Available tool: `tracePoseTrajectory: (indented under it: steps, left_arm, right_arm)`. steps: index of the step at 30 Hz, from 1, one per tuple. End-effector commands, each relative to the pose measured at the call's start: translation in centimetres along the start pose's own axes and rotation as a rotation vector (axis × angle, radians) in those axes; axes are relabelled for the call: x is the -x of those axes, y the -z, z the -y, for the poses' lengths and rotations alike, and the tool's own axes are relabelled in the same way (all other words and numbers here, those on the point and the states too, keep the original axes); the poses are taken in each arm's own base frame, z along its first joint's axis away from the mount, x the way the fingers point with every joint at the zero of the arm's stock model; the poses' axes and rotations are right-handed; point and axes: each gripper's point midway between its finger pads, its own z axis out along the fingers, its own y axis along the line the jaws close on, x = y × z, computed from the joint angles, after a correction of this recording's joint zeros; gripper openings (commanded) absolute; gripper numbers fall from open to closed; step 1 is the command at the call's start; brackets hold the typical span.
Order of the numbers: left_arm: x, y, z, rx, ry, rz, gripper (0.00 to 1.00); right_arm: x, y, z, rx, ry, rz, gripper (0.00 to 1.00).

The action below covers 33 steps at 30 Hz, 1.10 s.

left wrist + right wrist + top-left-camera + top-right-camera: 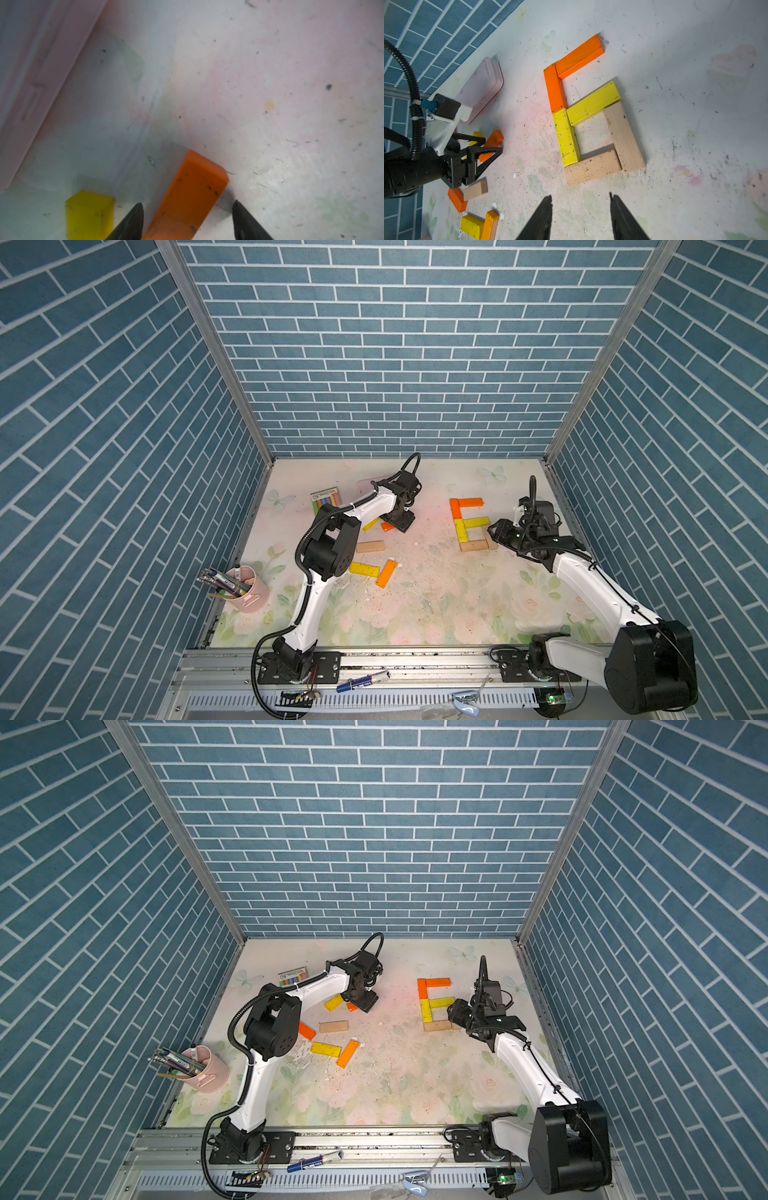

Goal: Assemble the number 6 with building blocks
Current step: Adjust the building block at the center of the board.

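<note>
The number 6 (565, 135) lies flat on the mat, built from two orange, two yellow and two tan building blocks; it also shows in both top views (460, 531) (426, 1011). My right gripper (580, 196) hangs open and empty just beside the 6's tan bottom bar (591, 167). My left gripper (187, 205) is open, one finger on each side of a loose orange block (193, 193) with gaps to both; a yellow block (89, 214) lies next to it. More loose blocks lie nearer the front: tan (370, 546), yellow (364, 569), orange (387, 572), orange (306, 1031).
A pink rectangular case (481, 87) lies behind the left gripper, and a clear pack of coloured chalks (326, 498) sits at the back left. A pink cup (249, 589) full of pens stands at the front left. Blue brick-patterned walls close in three sides.
</note>
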Motion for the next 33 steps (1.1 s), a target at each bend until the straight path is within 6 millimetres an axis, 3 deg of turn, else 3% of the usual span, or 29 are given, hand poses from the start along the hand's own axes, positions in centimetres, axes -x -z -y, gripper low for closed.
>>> tracePoseTrajectory:
  steps: [1,8,15,23,33]
  left_arm:
    - [-0.7,-0.3,0.0,-0.016,0.06,-0.052,0.65]
    - [-1.1,-0.3,1.8,-0.108,0.203,-0.081,0.49]
    - [-1.6,-0.4,3.0,-0.154,0.298,-0.102,0.44]
    - [-3.1,-0.3,2.2,-0.094,0.417,-0.131,0.35]
    - [-3.8,-0.3,0.3,-0.009,0.534,-0.108,0.36]
  right_arm:
    - [0.7,0.7,-0.4,-0.002,0.029,0.015,0.47]
    - [0.7,0.5,-0.4,-0.01,0.043,-0.004,0.47]
    - [0.8,0.5,-0.6,-0.009,0.065,-0.012,0.46]
    - [0.7,0.6,-0.6,-0.005,0.072,-0.01,0.46]
    - [0.7,0.9,-1.2,0.02,0.075,-0.015,0.46]
